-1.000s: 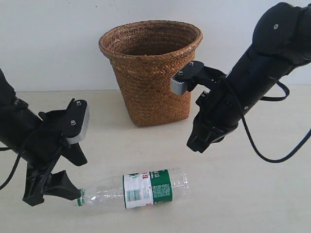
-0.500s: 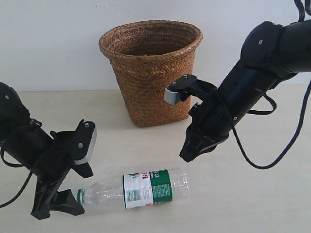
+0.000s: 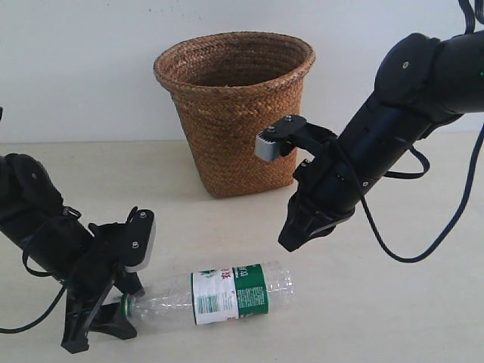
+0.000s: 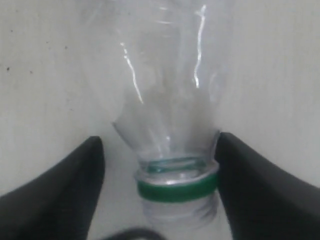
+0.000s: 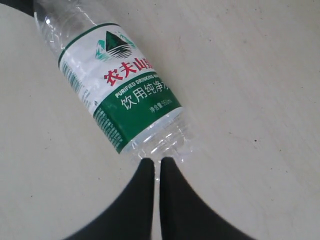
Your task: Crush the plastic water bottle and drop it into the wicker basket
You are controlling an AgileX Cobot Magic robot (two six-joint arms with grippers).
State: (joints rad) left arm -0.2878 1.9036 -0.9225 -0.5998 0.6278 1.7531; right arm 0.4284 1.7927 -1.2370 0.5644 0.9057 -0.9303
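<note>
Since half a second ago the left gripper (image 3: 113,311) has dropped and slid in. Its jaws now sit apart, astride the green-ringed neck of the plastic water bottle (image 3: 227,295). The bottle is unmoved: flat, uncrushed, neck toward 9 o'clock, with the wicker basket (image 3: 234,113) upright at its 12. The right gripper (image 5: 156,167) hovers off the bottle's base at 1 o'clock, jaws together. Close your left squarely on the neck first, then press the right onto the ribbed body, or it will likely roll. The surface (image 3: 393,302) is pale and matte, the wall (image 3: 76,60) plain white.
</note>
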